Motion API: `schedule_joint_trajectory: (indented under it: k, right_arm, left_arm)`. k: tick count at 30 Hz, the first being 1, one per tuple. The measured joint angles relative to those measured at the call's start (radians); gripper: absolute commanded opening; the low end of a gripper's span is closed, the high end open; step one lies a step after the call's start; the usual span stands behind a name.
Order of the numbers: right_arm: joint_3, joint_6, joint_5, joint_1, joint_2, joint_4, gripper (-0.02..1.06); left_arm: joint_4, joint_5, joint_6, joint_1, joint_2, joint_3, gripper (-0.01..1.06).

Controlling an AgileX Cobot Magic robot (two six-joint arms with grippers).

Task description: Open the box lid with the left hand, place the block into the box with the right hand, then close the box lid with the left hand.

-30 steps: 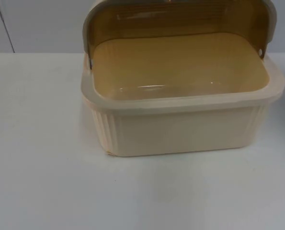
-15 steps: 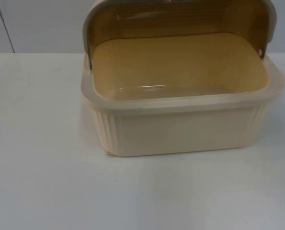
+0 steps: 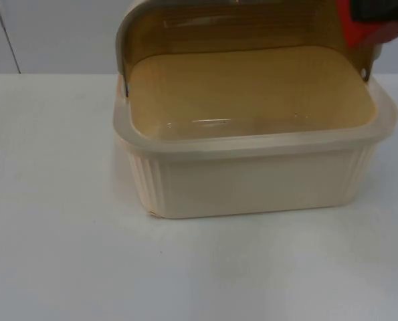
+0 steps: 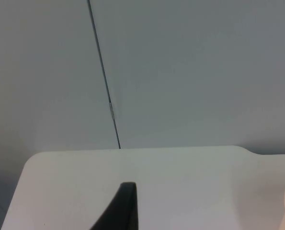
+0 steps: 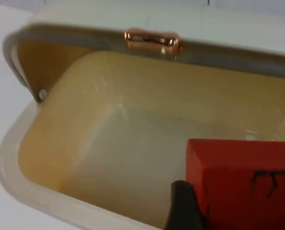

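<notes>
Holding block (image 5: 243, 182), right hand (image 3: 376, 10) over box (image 3: 252, 180).

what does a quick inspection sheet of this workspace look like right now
surface: white table, bare around the box
job's things: cream box with lid swung up at the back, copper handle on the lid; red block held above the box's open inside
clutter: nothing seen
grippers: right gripper over the box's right rear corner, shut on the block; left gripper waits low over the table, off to the side of the box
cables: nothing to report
surroundings: grey partition wall behind the table
</notes>
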State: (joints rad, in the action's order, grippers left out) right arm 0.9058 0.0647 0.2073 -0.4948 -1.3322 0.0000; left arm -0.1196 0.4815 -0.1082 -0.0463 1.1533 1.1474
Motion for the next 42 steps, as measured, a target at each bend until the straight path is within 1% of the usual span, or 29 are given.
schedule_joint_trajectory:
  k: [2, 4, 5, 8, 10, 11, 13, 18, 19, 22, 24, 26, 27, 29, 31, 32, 33, 38, 39, 40, 42]
  right_arm:
    - [0.0, -0.037, -0.047, 0.0, -0.07, 0.0, 0.0]
    - [0.0, -0.044, -0.065, 0.0, -0.101, 0.0, 0.0]
    - [0.0, -0.052, -0.089, 0.0, -0.131, 0.0, 0.0]
    - [0.0, -0.065, -0.186, 0.0, -0.212, 0.0, 0.0]
    - [0.0, -0.07, -0.268, 0.0, -0.26, 0.0, 0.0]
    - [0.0, -0.07, -0.268, 0.0, -0.26, 0.0, 0.0]
    - [0.0, -0.076, -0.331, 0.0, -0.31, 0.0, 0.0]
    - [0.0, -0.127, -0.427, 0.0, -0.398, 0.0, 0.0]
    - [0.0, -0.127, -0.427, 0.0, -0.398, 0.0, 0.0]
    - [0.0, -0.149, -0.465, 0.0, -0.419, 0.0, 0.01]
    - [0.0, -0.152, -0.481, 0.0, -0.427, 0.0, 0.05]
    - [0.0, -0.154, -0.488, 0.0, -0.429, 0.0, 0.12]
    - [0.0, -0.154, -0.498, 0.0, -0.436, 0.0, 0.12]
    - [0.0, -0.154, -0.51, 0.0, -0.441, 0.0, 0.2]
    - [0.0, -0.154, -0.519, 0.0, -0.443, 0.0, 0.31]
    - [0.0, -0.154, -0.519, 0.0, -0.443, 0.0, 0.39]
    - [0.0, -0.154, -0.521, 0.0, -0.443, 0.0, 0.39]
    - [0.0, -0.154, -0.523, -0.002, -0.445, 0.0, 0.88]
    - [0.0, -0.156, -0.523, -0.005, -0.445, 0.0, 0.88]
    - [0.0, -0.155, -0.523, -0.009, -0.445, -0.012, 0.95]
    - [0.0, -0.155, -0.523, -0.02, -0.447, -0.027, 1.04]
  left_arm:
    - [0.0, 0.0, 0.0, 0.0, 0.0, 0.0, 1.04]
    - [0.0, 0.0, 0.0, 0.0, 0.0, 0.0, 1.04]
    - [0.0, 0.0, 0.0, 0.0, 0.0, 0.0, 1.04]
    - [0.0, 0.0, 0.0, 0.0, 0.0, 0.0, 1.04]
    - [0.0, 0.0, 0.0, 0.0, 0.0, 0.0, 1.04]
    - [0.0, 0.0, 0.0, 0.0, 0.0, 0.0, 1.04]
    - [0.0, 0.0, 0.0, 0.0, 0.0, 0.0, 1.04]
    - [0.0, 0.0, 0.0, 0.0, 0.0, 0.0, 1.04]
    - [0.0, 0.0, 0.0, 0.0, 0.0, 0.0, 1.04]
    - [0.0, 0.0, 0.0, 0.0, 0.0, 0.0, 1.04]
    - [0.0, 0.0, 0.0, 0.0, 0.0, 0.0, 1.04]
    - [0.0, 0.0, 0.0, 0.0, 0.0, 0.0, 1.04]
    - [0.0, 0.0, 0.0, 0.0, 0.0, 0.0, 1.04]
    - [0.0, 0.0, 0.0, 0.0, 0.0, 0.0, 1.04]
    - [0.0, 0.0, 0.0, 0.0, 0.0, 0.0, 1.04]
    - [0.0, 0.0, 0.0, 0.0, 0.0, 0.0, 1.04]
    - [0.0, 0.0, 0.0, 0.0, 0.0, 0.0, 1.04]
    - [0.0, 0.0, 0.0, 0.0, 0.0, 0.0, 1.04]
    - [0.0, 0.0, 0.0, 0.0, 0.0, 0.0, 1.04]
    - [0.0, 0.0, 0.0, 0.0, 0.0, 0.0, 1.04]
    - [0.0, 0.002, 0.0, 0.0, 0.0, 0.0, 1.04]
